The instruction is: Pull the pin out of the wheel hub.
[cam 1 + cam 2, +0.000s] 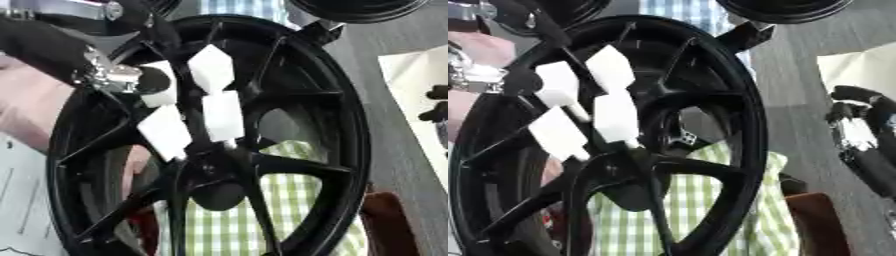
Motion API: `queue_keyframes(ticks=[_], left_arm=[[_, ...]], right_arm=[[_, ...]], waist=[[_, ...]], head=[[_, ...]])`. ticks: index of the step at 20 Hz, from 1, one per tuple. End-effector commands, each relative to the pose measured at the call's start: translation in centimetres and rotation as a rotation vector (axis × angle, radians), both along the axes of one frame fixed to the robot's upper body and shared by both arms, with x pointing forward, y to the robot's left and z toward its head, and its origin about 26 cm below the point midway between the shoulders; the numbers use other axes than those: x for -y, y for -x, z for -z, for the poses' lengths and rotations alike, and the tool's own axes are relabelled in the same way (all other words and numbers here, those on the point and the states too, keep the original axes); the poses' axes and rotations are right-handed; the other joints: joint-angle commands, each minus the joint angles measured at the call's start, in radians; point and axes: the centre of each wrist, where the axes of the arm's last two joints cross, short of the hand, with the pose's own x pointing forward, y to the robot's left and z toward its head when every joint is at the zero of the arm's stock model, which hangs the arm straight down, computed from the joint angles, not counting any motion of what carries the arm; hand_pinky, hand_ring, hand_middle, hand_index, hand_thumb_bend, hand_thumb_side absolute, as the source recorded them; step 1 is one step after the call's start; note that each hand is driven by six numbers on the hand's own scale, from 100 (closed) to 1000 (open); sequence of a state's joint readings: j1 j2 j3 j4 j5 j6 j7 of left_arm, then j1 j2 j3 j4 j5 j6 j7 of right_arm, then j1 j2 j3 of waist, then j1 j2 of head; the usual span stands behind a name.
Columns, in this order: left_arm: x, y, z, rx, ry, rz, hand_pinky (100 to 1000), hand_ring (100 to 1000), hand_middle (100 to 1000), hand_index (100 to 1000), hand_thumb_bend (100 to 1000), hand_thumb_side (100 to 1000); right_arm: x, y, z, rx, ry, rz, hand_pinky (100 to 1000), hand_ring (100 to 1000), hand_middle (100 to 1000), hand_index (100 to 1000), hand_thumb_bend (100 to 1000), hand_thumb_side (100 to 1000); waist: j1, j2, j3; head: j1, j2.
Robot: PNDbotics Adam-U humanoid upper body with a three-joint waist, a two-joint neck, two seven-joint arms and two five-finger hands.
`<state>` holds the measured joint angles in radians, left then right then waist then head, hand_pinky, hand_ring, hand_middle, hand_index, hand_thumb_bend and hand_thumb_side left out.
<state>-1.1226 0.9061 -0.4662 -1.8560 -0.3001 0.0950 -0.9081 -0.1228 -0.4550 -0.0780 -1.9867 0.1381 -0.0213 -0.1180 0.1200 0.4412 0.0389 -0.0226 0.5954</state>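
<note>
Reaching towards the wheel hub (262,150), left hand (188,115) has straight spread fingers; right hand (859,135) idle, grip unclear.

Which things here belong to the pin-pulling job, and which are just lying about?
Job: wheel hub; left hand over its upper-left spokes. The pin itself cannot be made out.
Lying about: green checked cloth; white sheet; second black wheel at the top; right hand, idle at the right edge.
</note>
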Motion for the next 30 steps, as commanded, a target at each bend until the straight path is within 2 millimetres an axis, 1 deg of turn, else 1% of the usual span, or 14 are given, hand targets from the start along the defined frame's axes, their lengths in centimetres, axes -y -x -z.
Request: queue_keyframes(ticks=[1,6,9,10,13,19,23,30], left_arm=[[-0.5,0.7,-0.7,0.035,-0.009,-0.037,945,866,830,948,407,1000],[-0.6,0.5,-0.4,0.065,0.0,-0.091,939,866,830,948,445,972],[-0.6,0.3,-0.3,0.087,0.008,-0.115,930,861,825,948,438,919],[-0.6,0.2,-0.2,0.089,0.011,-0.123,919,852,813,948,425,916],[-0.6,-0.1,0.1,0.079,0.011,-0.135,877,807,746,943,427,922],[-0.8,-0.6,0.5,0.05,-0.007,-0.148,852,773,643,913,416,967],[-0.9,-1.0,0.6,0.032,-0.018,-0.149,848,769,623,900,407,984],[-1.0,-1.6,1.1,0.013,-0.053,-0.13,845,763,619,879,385,968]], right_arm=[[0.1,0.1,-0.7,0.018,0.03,-0.005,900,628,734,807,100,622],[0.1,0.1,-0.8,0.02,0.03,-0.007,901,628,734,807,100,622],[0.1,0.1,-0.7,0.019,0.03,-0.008,901,627,734,807,100,623],[0.0,0.1,-0.7,0.019,0.031,-0.008,900,627,733,807,100,623],[0.0,0.1,-0.7,0.019,0.031,-0.009,900,626,732,804,100,623],[0.0,0.1,-0.7,0.019,0.029,-0.01,900,626,732,804,100,623],[-0.1,0.1,-0.7,0.019,0.028,-0.013,900,626,732,804,100,623],[-0.2,0.0,-0.7,0.02,0.025,-0.013,900,626,732,804,100,623]], waist=[[0.007,-0.062,0.0],[0.007,-0.061,-0.002],[0.006,-0.06,-0.002],[0.006,-0.06,-0.003],[0.005,-0.058,-0.003],[0.004,-0.057,-0.005],[0.002,-0.056,-0.006],[0.001,-0.053,-0.009]], head=[[0.005,-0.012],[0.007,-0.013],[0.008,-0.012],[0.009,-0.012],[0.009,-0.013],[0.013,-0.013],[0.016,-0.013],[0.02,-0.013]])
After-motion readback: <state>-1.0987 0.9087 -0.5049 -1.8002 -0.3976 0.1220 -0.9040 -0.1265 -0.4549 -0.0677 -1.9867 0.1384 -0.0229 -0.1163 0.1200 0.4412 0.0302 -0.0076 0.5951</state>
